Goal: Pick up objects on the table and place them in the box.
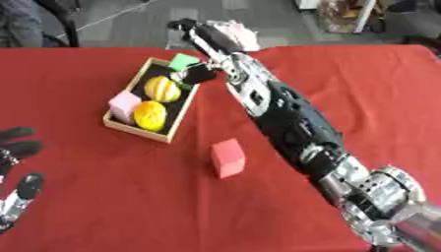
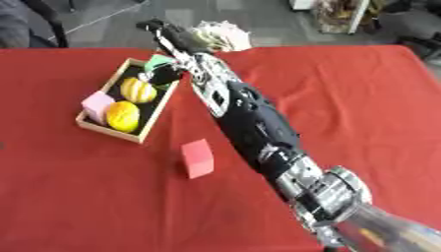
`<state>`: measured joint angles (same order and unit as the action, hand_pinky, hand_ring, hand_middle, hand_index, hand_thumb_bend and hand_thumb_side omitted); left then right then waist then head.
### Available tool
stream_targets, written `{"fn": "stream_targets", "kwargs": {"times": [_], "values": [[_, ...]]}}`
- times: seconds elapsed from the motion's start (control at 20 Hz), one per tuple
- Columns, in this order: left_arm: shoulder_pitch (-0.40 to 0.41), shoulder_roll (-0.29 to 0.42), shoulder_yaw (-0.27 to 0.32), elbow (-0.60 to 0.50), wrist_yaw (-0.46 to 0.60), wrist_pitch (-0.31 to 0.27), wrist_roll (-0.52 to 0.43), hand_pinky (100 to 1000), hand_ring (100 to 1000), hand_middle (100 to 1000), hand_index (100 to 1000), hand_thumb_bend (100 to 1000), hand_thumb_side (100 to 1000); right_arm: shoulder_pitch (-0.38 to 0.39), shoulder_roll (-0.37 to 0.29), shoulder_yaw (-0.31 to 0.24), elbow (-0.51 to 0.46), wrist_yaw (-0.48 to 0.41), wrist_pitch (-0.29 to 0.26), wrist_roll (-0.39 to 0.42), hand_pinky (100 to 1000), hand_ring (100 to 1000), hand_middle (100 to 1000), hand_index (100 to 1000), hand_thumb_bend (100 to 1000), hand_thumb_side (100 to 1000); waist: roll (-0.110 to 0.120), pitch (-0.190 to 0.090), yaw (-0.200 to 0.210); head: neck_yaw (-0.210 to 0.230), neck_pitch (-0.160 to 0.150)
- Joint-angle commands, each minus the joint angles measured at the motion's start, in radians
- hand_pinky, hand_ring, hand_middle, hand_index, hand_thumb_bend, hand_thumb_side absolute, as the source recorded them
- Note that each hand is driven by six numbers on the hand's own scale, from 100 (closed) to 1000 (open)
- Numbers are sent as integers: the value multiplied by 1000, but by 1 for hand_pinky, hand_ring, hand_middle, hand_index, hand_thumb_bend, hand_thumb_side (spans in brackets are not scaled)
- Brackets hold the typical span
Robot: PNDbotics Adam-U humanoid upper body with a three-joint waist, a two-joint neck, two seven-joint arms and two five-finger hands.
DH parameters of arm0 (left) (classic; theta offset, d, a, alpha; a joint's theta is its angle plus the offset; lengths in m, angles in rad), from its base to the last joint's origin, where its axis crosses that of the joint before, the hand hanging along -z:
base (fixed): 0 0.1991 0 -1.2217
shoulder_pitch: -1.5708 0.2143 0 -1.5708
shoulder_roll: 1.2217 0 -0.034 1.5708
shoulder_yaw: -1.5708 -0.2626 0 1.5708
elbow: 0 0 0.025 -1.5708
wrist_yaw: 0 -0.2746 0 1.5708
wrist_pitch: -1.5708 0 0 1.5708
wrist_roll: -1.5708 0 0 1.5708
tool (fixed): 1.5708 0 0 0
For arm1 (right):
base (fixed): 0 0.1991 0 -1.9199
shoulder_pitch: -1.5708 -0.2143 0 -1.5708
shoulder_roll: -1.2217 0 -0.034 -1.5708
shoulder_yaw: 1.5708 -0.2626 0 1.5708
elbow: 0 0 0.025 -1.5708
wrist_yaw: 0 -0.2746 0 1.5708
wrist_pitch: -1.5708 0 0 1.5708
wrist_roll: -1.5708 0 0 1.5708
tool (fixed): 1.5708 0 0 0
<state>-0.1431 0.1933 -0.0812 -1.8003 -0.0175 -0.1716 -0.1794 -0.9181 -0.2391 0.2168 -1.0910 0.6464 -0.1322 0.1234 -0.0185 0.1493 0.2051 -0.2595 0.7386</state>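
The right robot hand [image 1: 200,74] is reaching from five o'clock across the red table [image 1: 362,88] and hovering at the wooden box's [image 1: 138,129] far right rim; its fingers are spread. Inside the box are lying a green block [image 1: 182,61] at twelve o'clock, two yellow fruits [image 1: 161,89], and a pink block [image 1: 125,104]. A red block [image 1: 227,157] is standing on the table at five o'clock from the box. The left robot hand [image 1: 17,187] is hovering open at eight o'clock, fingers up.

A table covered in red cloth [image 1: 103,206] carries a wooden box [image 1: 138,129] toward its far left and, nearer the middle, a red cube [image 1: 228,157], seemingly standing apart from the box.
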Motion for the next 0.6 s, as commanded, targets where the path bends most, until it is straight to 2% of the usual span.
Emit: {"fn": "stream_targets", "kwargs": {"times": [0.05, 0.15, 0.3, 0.5, 0.6], "values": [[-1, 14, 17, -16, -7, 0, 13, 811, 738, 757, 815, 623, 459, 23, -91, 36, -163, -127, 5, 78, 747, 787, 836, 913, 439, 222, -1, -20, -17, 19, 0], [1, 16, 21, -16, -9, -1, 17, 811, 738, 757, 815, 623, 459, 68, -141, 57, -253, -185, -2, 140, 749, 789, 839, 915, 434, 220, -4, -23, -34, 27, 1], [3, 18, 25, -16, -11, -1, 21, 811, 739, 758, 816, 621, 459, 147, -212, 80, -377, -215, -34, 242, 775, 831, 885, 951, 435, 201, -6, -26, -52, 37, -1], [6, 20, 29, -14, -15, -1, 26, 811, 740, 758, 816, 621, 460, 245, -269, 106, -493, -171, -95, 418, 811, 885, 931, 981, 489, 129, -8, -25, -65, 46, -3], [6, 20, 29, -14, -16, -1, 26, 811, 740, 758, 816, 620, 460, 285, -273, 118, -512, -138, -123, 500, 824, 901, 947, 987, 495, 147, -8, -25, -67, 48, -5]]}}
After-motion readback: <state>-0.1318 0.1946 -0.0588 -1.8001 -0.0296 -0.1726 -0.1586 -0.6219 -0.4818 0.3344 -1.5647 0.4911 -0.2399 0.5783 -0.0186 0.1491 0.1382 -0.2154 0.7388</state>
